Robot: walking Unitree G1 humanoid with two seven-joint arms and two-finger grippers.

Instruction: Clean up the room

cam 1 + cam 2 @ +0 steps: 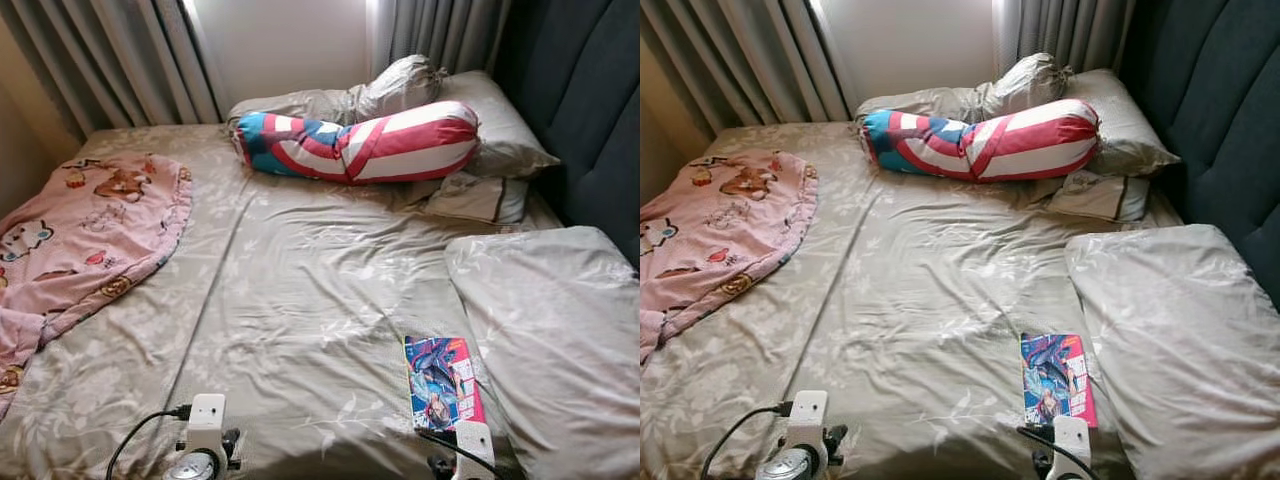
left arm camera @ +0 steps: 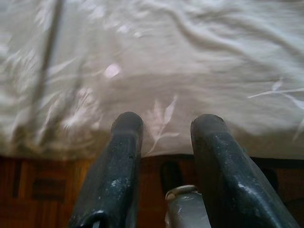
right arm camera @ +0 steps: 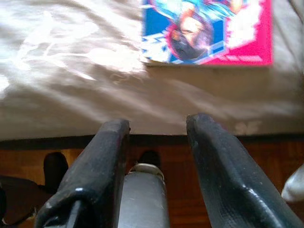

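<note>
Right wrist view, glossy flat comic book [image 3: 209,31], wrinkled, perhaps cotton, sheet [image 3: 71,90]

Bed [image 1: 300,290], comic book [image 1: 443,382], pillows [image 1: 555,330], pink blanket [image 1: 80,240]

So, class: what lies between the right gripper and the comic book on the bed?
Only bare sheet. In the right wrist view, the right gripper, fingers open, points at the comic book with wrinkled bedding between.

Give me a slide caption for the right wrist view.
Open right gripper hovers at the edge of the beige floral-print bed sheet, black fingers pointing toward a bright pink-and-blue comic book lying flat.
</note>
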